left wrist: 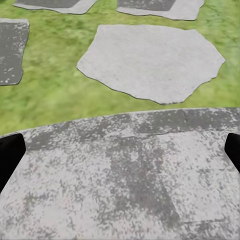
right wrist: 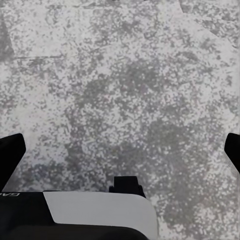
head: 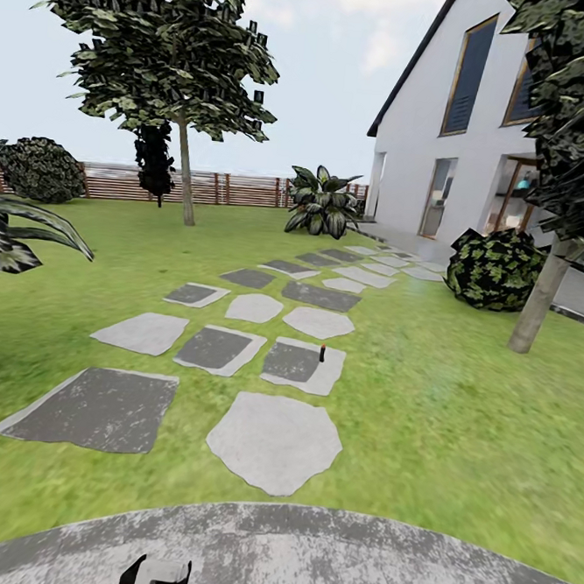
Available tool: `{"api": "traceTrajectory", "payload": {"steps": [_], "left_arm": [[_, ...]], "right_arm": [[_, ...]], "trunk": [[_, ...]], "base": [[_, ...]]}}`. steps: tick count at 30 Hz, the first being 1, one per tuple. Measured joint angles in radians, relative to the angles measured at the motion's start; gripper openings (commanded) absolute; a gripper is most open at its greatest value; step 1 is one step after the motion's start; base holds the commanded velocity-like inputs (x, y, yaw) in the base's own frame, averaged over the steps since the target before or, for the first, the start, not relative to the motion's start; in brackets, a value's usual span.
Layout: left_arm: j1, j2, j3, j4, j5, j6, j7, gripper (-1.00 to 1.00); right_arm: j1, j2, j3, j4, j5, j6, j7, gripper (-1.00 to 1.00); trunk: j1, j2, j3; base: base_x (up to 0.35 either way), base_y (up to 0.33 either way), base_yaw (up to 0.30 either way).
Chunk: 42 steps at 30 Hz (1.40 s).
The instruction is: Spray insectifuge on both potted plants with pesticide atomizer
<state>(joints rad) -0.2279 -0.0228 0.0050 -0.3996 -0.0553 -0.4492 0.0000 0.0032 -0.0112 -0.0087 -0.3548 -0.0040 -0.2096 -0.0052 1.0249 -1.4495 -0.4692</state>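
We approach the pesticide atomizer (head: 321, 353) at frame centre; both grippers gape wide, empty; next, drive closer.

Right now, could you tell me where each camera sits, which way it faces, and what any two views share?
Head view: on the head, facing forward over the patio along stepping stones to the small atomizer; a dark robot part shows at the bottom edge.
Left wrist view: near the left gripper, angled down at the patio edge and lawn; both fingertips show.
Right wrist view: near the right gripper, facing down at paving; fingertips and robot body show.
Shared: head and left wrist views show the nearest pale stone.
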Motion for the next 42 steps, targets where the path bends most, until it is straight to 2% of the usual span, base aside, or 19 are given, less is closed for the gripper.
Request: {"api": "traceTrajectory", "payload": {"steps": [14,21,25,28,30,42], "left_arm": [[0.000,0.000,0.000,0.000,0.000,0.000,0.000,1.00],[-0.001,0.000,0.002,-0.002,0.000,0.000,0.000,1.00],[-0.003,0.000,0.003,-0.011,0.000,0.000,0.000,1.00],[-0.022,-0.001,0.002,-0.052,0.000,0.002,0.001,1.00],[-0.036,-0.001,0.002,-0.078,0.000,0.002,0.001,1.00],[-0.046,0.001,0.001,-0.095,-0.003,0.001,-0.001,1.00]], "right_arm": [[0.000,0.000,-0.001,0.000,0.000,-0.005,0.000,1.00],[0.000,0.000,0.000,-0.006,0.001,-0.008,0.000,1.00],[0.000,-0.001,0.000,-0.102,0.002,-0.008,-0.002,1.00],[0.000,0.000,0.000,-0.218,0.003,0.002,-0.002,1.00],[-0.001,0.000,0.000,-0.254,0.003,0.006,-0.002,1.00],[-0.002,0.001,-0.001,-0.277,0.000,0.008,0.005,1.00]], "trunk": [[0.000,0.000,0.000],[0.027,-0.049,-0.022],[0.042,-0.077,-0.034],[0.054,-0.098,-0.044],[0.061,-0.112,-0.050],[0.107,-0.196,-0.088]], "base": [[0.006,0.000,0.000],[0.000,0.000,0.000],[0.000,0.000,0.000],[0.000,0.000,0.000],[0.000,0.000,0.000],[0.000,0.000,0.000]]}}
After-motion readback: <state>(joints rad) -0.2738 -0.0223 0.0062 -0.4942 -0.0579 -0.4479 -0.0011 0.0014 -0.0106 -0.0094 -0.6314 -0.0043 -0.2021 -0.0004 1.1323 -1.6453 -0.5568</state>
